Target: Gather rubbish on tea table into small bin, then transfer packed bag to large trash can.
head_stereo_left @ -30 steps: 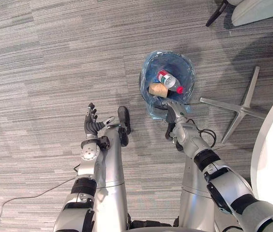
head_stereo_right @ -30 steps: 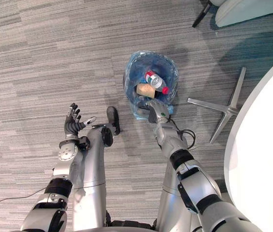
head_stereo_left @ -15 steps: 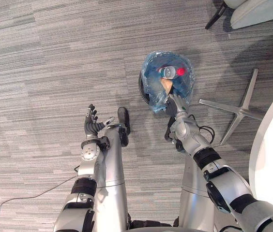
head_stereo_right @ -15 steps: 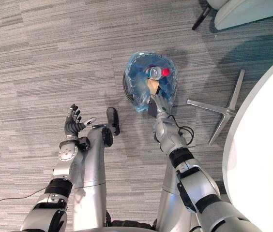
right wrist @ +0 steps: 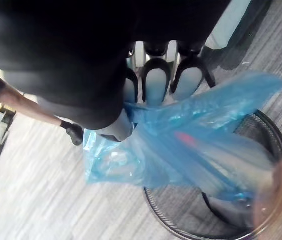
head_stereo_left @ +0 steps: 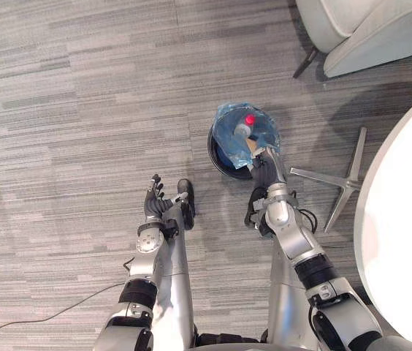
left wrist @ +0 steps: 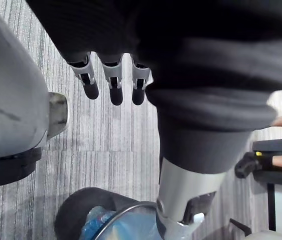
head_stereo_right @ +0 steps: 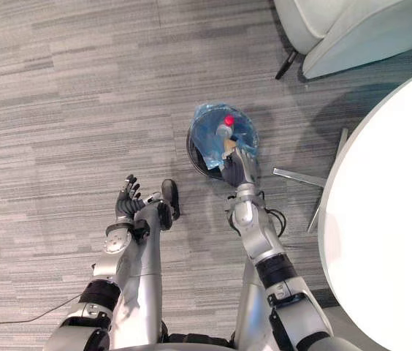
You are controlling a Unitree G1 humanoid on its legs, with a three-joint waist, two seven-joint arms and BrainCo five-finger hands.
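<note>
Gripping blue bag (head_stereo_left: pixel 227 136), right hand (head_stereo_left: pixel 267 164) — bottle (head_stereo_left: pixel 243 130) cap points away.

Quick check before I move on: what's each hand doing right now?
Left hand: open, fingers straight, holding nothing.
Right hand: shut on the blue plastic bag, fingers curled into its edge.

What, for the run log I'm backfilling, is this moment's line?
right hand: shut on blue bag | bag: bunched above wire bin | left hand: open, idle
</note>
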